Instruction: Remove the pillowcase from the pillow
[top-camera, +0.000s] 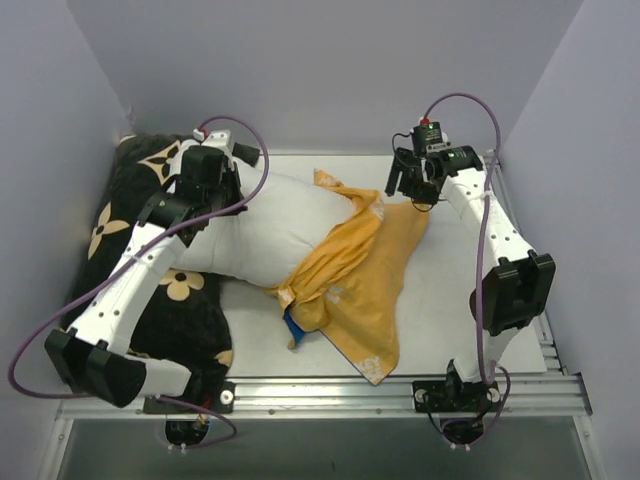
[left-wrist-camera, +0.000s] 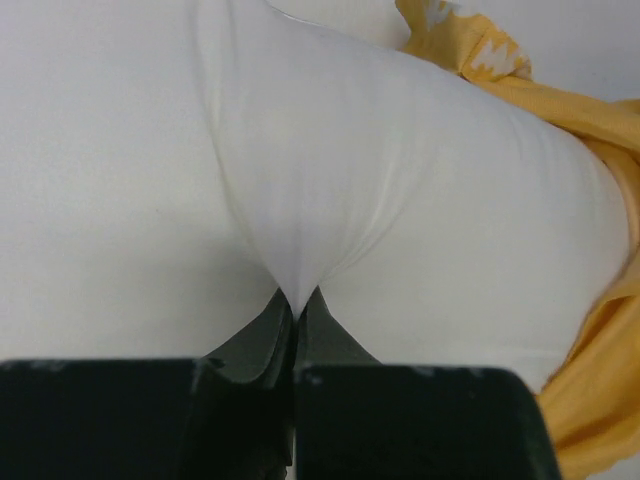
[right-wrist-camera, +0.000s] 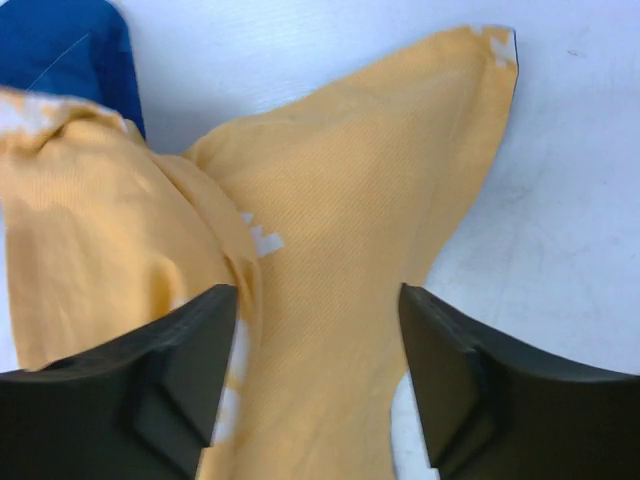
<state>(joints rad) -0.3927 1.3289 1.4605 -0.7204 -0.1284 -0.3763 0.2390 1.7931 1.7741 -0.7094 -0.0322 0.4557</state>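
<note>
Left tool (left-wrist-camera: 297, 300) clamped on a pinch of the white pillow (top-camera: 265, 232), right tool (right-wrist-camera: 316, 300) fingers apart above the orange pillowcase (top-camera: 352, 285), pillowcase bunched round the pillow's right end and trailing across the worktop (top-camera: 450, 290), black flowered cushion (top-camera: 195, 315) against the pillow's left side

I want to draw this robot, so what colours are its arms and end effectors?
The left arm and right arm are white tubes with chunky black joints. A purple cable loops along each. The left end effector and right end effector have blocky black fingers.
</note>
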